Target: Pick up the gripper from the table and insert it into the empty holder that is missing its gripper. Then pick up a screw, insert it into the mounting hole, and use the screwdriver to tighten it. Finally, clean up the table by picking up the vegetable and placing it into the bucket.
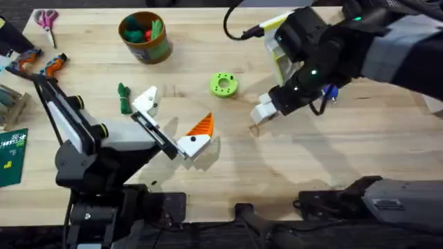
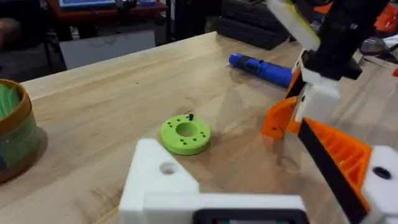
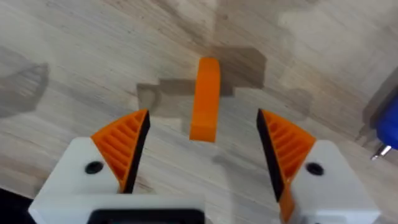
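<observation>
Right end effector (image 3: 202,162) wide open (nothing held) — gripper (image 3: 205,99) on table, between its fingers.

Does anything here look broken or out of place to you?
Yes. The left gripper looks incomplete: one plain white angular plastic block has no orange tip, while its partner has one. A small loose orange plastic wedge lies on the wooden table between the right gripper's open fingers.

Table (image 3: 93,56) around gripper (image 3: 206,99) seemingly clear.

Bright even light, soft shadows on the table (image 1: 332,159), right arm blurred
</observation>
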Available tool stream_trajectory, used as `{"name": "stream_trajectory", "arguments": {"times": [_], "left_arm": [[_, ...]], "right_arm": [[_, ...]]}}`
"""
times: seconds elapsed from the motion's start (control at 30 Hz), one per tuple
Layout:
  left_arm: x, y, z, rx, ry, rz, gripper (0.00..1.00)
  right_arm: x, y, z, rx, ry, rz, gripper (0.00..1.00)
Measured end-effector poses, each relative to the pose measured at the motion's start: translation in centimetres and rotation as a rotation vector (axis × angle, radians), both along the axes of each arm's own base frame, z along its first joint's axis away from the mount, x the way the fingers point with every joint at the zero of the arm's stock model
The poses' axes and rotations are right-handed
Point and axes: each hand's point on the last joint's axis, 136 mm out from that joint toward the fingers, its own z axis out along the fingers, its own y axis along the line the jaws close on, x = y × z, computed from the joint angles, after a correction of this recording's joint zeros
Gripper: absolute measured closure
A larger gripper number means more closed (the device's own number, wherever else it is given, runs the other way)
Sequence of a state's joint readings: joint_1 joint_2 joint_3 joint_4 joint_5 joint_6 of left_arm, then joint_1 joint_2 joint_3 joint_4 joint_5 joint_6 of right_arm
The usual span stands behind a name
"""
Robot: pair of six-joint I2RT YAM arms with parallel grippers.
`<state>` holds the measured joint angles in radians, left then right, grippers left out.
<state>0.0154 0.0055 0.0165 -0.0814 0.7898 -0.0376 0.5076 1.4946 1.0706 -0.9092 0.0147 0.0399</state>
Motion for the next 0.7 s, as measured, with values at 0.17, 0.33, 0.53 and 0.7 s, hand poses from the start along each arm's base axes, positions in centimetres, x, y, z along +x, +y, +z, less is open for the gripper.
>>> {"name": "stream_trajectory", "arguments": {"times": [0.17,0.33,0.53,0.7], "left_arm": [[0.0,0.0,0.0,0.0,0.0,0.0,0.025],[0.0,0.0,0.0,0.0,0.0,0.0,0.025],[0.0,0.0,0.0,0.0,0.0,0.0,0.026],[0.0,0.0,0.0,0.0,0.0,0.0,0.026]], "right_arm": [[0.2,0.1,-0.6,-0.006,0.01,0.004,0.025],[0.4,0.2,-0.6,-0.002,0.004,0.003,0.044],[0.8,0.5,0.2,0.006,-0.012,0.003,0.052],[1.3,0.7,0.8,0.015,-0.028,0.003,0.106]]}}
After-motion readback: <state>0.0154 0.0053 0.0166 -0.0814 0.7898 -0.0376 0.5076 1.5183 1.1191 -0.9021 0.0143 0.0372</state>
